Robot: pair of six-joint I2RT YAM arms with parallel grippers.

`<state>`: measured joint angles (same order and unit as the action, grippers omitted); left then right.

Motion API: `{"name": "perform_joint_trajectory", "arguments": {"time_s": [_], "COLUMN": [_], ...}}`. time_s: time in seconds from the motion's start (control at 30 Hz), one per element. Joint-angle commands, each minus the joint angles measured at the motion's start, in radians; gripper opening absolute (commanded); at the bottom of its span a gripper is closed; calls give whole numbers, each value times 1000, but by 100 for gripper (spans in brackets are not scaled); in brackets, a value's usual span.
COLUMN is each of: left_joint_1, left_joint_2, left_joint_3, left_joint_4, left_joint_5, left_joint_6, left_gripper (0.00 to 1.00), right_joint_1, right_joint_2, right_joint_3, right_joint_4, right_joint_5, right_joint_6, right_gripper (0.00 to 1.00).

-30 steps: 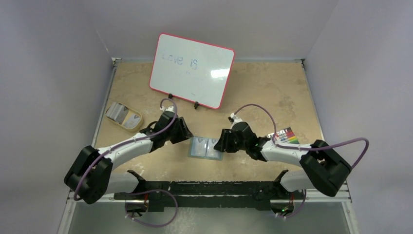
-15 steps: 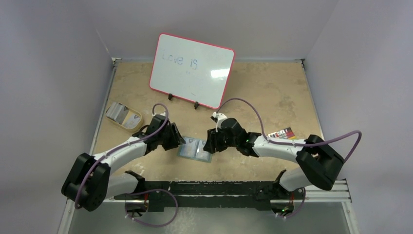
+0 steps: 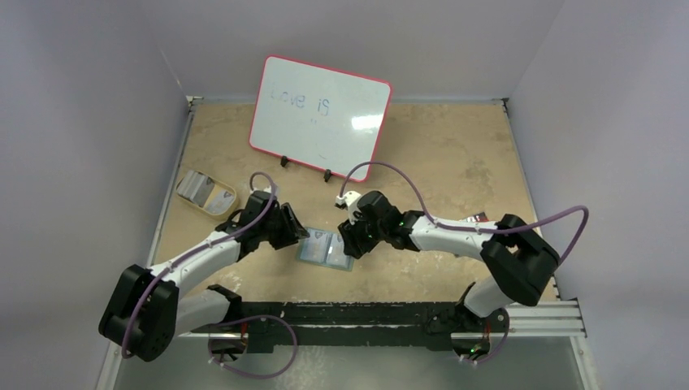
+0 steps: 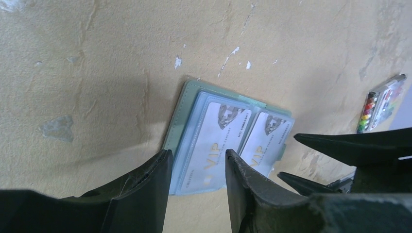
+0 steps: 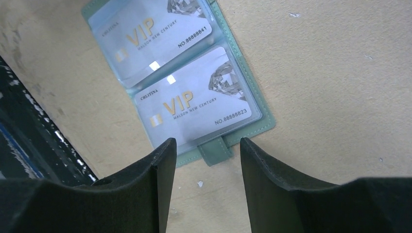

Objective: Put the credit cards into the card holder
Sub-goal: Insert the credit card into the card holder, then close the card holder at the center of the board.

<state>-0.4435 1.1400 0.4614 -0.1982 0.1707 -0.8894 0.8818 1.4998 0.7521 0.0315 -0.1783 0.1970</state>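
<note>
With my left gripper [image 4: 198, 158] and right gripper [image 5: 205, 145] released and empty, the open card holder [image 5: 252, 130] lies just beyond their tips, credit cards [image 5: 194, 104] pocketed; a careless nudge could skid it or lever a card out.

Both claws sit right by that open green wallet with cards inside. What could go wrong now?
The card holder lies open, unheld: the left gripper or right gripper, both open beside it, might shove it rather than fold it. The right one could snag the tab. The cards might slide out.
</note>
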Motion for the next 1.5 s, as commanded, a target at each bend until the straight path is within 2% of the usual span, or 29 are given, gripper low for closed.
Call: {"name": "perform_joint_trajectory", "arguments": {"time_s": [0.0,0.17,0.37,0.67,1.07,1.27,1.37,1.47], "left_joint_1": [14,22,26,35,73,97,105,105], "left_joint_2": [-16,-20,0,53,99,61,33,25], "left_joint_3": [-15,-33,-48,-27,64,71,79,68], "left_joint_4": [56,59,72,75,48,3,-66,-76], "left_joint_5": [39,22,9,-7,18,-10,-94,-114], "left_joint_6": [-57,-67,-66,-43,-28,-20,-1,20], "left_gripper": [43,43,43,42,42,42,43,45], "right_joint_1": [2,12,55,117,213,232,232,232], "right_joint_2": [58,79,78,111,152,132,99,64], "right_joint_3": [70,72,64,88,148,136,98,56], "right_joint_4": [-48,-34,7,-1,-87,-65,-18,32], "right_joint_5": [-47,-56,-52,-3,226,385,406,398], "right_joint_6": [-80,-80,-50,-39,-15,68,96,119], "right_gripper": [54,53,46,44,44,30,24,19]}}
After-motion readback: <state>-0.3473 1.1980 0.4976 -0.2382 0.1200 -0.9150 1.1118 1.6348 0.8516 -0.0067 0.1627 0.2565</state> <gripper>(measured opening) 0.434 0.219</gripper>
